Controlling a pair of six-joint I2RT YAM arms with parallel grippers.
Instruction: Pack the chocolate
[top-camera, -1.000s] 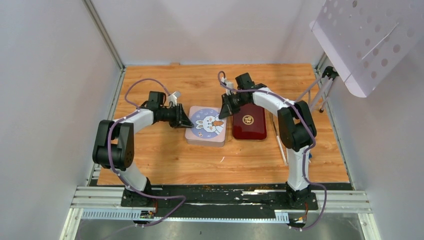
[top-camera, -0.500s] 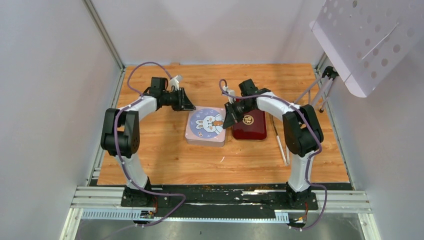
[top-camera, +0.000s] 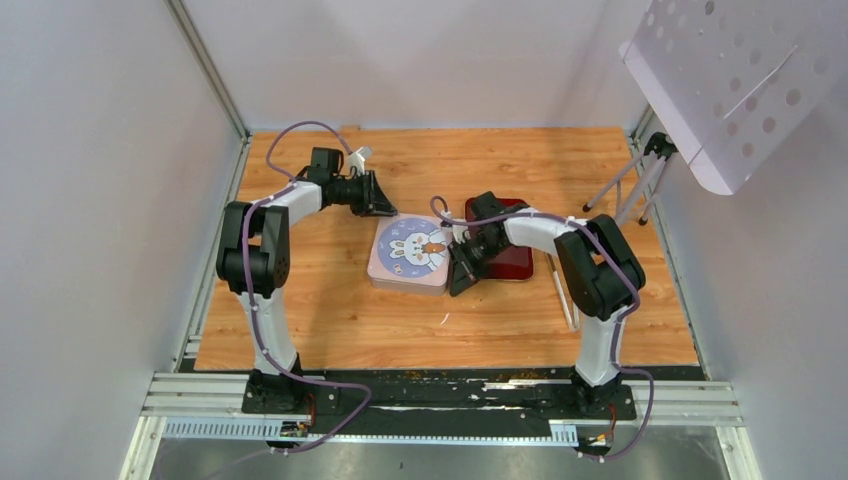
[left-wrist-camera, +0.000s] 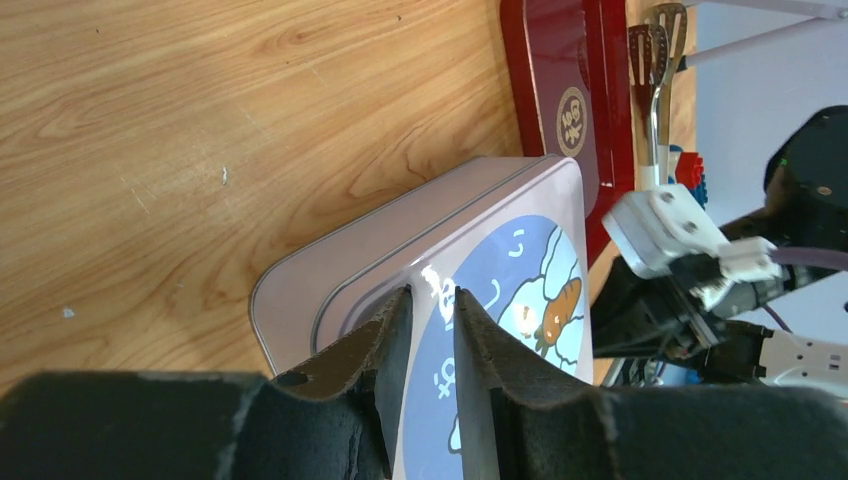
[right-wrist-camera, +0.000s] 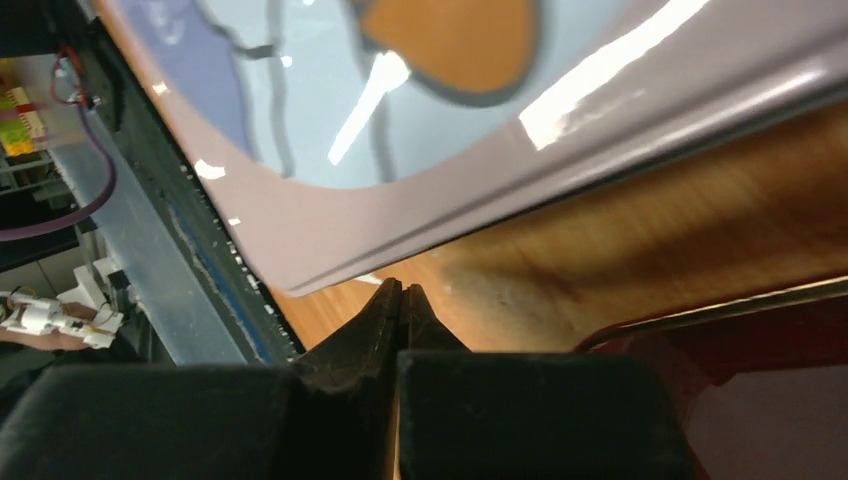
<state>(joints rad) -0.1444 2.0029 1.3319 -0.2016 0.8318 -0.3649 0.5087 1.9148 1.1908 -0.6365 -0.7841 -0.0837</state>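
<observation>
No chocolate shows in any view. A closed pink tin (top-camera: 408, 252) with a rabbit-and-carrot lid lies mid-table. My left gripper (top-camera: 385, 207) sits at the tin's far left corner, above the lid, jaws a narrow gap apart with nothing between them. In the left wrist view the gripper (left-wrist-camera: 432, 292) hovers over the tin (left-wrist-camera: 400, 240). My right gripper (top-camera: 458, 285) is shut and empty, low at the tin's near right corner, between the tin and a dark red box (top-camera: 515, 262). The right wrist view shows the gripper (right-wrist-camera: 402, 287) just below the tin's edge (right-wrist-camera: 400, 180).
The red box (left-wrist-camera: 565, 90) lies shut right of the tin. Metal tongs (top-camera: 560, 290) lie right of the box, and also show in the left wrist view (left-wrist-camera: 655, 60). A small red-and-blue block (left-wrist-camera: 688, 168) sits near them. A perforated white panel (top-camera: 740, 80) on a stand is at the back right.
My left gripper has drawn back from the tin's left side to its far left corner. My right gripper has moved from the tin's far right edge down to its near right corner.
</observation>
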